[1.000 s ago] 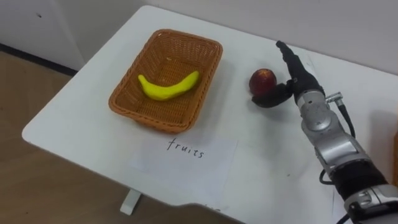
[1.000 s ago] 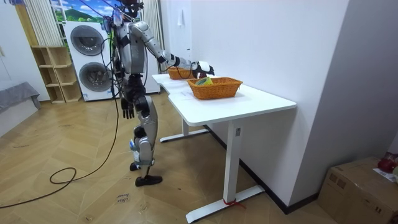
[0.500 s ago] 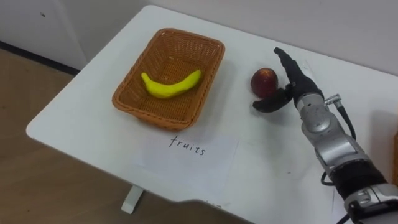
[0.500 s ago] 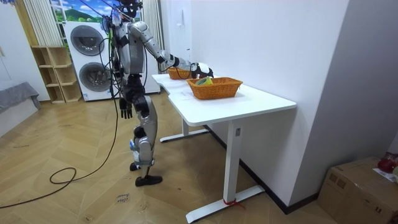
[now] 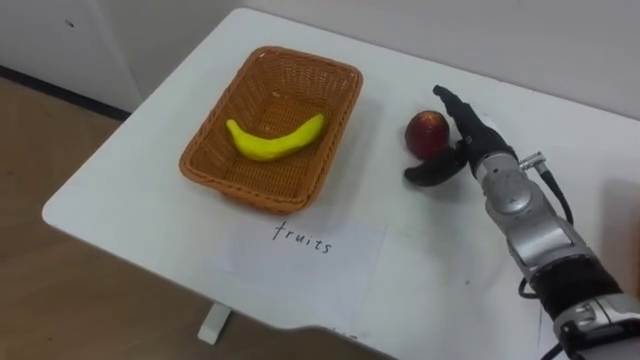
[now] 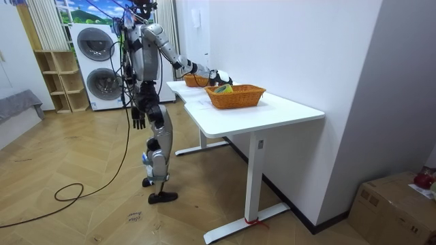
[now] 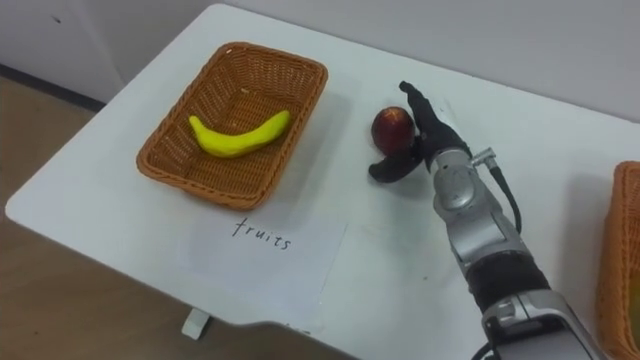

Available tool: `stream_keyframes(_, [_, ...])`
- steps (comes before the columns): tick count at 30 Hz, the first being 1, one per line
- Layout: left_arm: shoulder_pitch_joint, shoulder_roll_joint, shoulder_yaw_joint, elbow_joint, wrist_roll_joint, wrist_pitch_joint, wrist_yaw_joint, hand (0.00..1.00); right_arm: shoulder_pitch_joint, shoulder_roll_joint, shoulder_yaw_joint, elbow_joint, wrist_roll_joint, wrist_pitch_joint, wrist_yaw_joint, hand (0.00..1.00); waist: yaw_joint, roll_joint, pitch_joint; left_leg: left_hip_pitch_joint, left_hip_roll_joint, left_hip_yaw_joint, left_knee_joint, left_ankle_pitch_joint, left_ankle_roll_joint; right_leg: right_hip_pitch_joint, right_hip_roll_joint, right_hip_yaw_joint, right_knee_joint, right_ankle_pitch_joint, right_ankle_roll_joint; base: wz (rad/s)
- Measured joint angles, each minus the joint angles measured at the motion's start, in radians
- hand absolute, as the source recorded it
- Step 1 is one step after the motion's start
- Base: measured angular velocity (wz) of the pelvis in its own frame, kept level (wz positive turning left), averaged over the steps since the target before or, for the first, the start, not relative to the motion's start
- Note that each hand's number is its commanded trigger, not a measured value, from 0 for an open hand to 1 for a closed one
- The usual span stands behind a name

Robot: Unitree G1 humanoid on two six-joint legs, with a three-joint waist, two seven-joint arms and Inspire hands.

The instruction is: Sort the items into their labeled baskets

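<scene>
while the wicker basket (image 5: pixel 296 88) holds just a yellow banana (image 5: pixel 275 138), the red fruit (image 5: pixel 427 131) sits outside it on the white table (image 5: pixel 130 190), right hand (image 5: pixel 472 145) spread loose against it, not clenched; left hand (image 6: pixel 138 122) hangs low, state unclear.

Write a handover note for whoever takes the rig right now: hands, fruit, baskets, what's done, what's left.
Right robot hand: open, fingers straight along the right side of the red fruit, thumb in front of it, not yet closed on it.
Left robot hand: hangs idle at the robot's side.
Things: the banana lies in the fruit basket. The red fruit sits on the white table, right of that basket. A second basket stands at the table's right edge.
Done: banana sorted.
Left: grasp the red fruit and put it in with the banana.
</scene>
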Motion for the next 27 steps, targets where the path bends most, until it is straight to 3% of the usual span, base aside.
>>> stream_keyframes(16, [0.0,0.0,-0.001,0.003,-0.018,-0.001,0.002,0.0,0.0,-0.011,0.0,0.041,0.011,0.0,0.016,0.0,-0.003,0.002,0.0004,-0.001,0.001,-0.001,0.005,0.0,0.0,0.002,0.001,-0.009,0.001,0.005,-0.004,0.0])
stream_keyframes(18, [-0.002,0.0,0.0,0.003,-0.018,-0.001,0.002,0.0,0.0,-0.017,0.0,0.046,0.011,0.0,0.021,1.0,-0.004,0.002,0.0003,-0.001,0.001,0.0,0.004,0.0,0.0,0.001,0.001,-0.009,0.001,0.005,-0.004,0.0])
stream_keyframes(27, [-0.01,0.001,0.0,0.003,-0.018,-0.001,0.002,0.0,-0.009,-0.039,0.0,0.058,0.002,-0.008,0.02,1.0,-0.001,0.001,-0.0002,-0.001,0.002,0.0,0.003,0.0,0.0,0.0,0.001,-0.009,0.001,0.005,-0.004,0.0])
